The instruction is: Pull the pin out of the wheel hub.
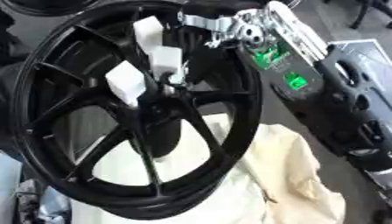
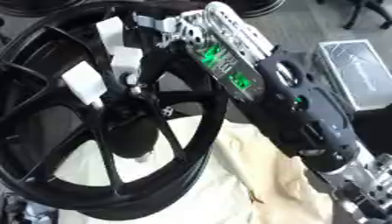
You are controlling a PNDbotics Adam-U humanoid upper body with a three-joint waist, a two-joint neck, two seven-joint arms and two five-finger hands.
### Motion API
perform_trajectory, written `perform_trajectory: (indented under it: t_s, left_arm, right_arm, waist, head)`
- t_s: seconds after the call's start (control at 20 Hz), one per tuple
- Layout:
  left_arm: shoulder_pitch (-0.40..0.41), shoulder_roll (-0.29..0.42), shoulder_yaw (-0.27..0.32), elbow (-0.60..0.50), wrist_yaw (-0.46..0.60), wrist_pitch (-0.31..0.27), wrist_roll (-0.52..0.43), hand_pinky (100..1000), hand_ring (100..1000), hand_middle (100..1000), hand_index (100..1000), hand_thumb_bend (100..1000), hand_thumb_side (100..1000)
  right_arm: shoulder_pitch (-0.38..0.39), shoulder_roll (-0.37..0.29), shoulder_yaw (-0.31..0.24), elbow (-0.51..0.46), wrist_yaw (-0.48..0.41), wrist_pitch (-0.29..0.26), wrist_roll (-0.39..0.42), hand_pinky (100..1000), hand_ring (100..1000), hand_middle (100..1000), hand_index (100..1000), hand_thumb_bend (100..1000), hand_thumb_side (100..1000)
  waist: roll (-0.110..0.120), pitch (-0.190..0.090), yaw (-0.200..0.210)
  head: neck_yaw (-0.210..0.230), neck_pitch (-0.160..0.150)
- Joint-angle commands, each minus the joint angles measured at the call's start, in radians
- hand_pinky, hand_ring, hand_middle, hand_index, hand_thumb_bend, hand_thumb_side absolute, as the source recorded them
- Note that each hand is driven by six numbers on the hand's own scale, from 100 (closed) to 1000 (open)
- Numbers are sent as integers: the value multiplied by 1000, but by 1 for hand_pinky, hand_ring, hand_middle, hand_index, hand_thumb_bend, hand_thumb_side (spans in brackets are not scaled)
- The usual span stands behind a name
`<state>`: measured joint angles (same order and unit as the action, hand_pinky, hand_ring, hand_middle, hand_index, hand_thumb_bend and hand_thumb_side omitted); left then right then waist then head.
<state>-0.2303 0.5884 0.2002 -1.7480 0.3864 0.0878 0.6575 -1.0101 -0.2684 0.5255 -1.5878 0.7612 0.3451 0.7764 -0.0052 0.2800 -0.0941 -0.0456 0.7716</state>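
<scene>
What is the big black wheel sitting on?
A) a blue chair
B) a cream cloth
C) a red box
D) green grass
B: the black wheel stands tilted with its lower rim on a crumpled cream cloth that spreads out beneath and to the right of it.

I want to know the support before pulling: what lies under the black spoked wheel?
A cream cloth lies beneath the black spoked wheel, showing through the lower spokes and spreading right. What supports the cloth is covered. The right hand reaches toward the hub from above.
</scene>
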Motion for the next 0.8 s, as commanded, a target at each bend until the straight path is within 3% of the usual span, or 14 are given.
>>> perform_trajectory:
  t_s: [0.05, 0.35, 0.8]
  left_arm:
    - [-5, 21, 12, -19, -4, -1, 3, 789, 788, 779, 787, 378, 787]
    - [-3, 20, 13, -20, -3, -1, 6, 790, 788, 780, 785, 377, 788]
    - [-4, 19, 14, -18, -1, 0, 8, 792, 787, 780, 785, 373, 788]
  right_arm:
    - [-11, -9, -9, 4, -4, 0, -2, 688, 601, 513, 706, 404, 368]
    - [-10, -7, -15, 10, -18, 0, -17, 690, 592, 498, 692, 345, 349]
    - [-17, -13, -18, -28, -83, 38, -51, 686, 567, 446, 612, 317, 220]
  waist:
    - [6, -13, 2]
    - [8, -10, 3]
    - [8, -8, 5]
  head:
    - [-3, -2]
    - [-5, -2]
    - [-9, -2]
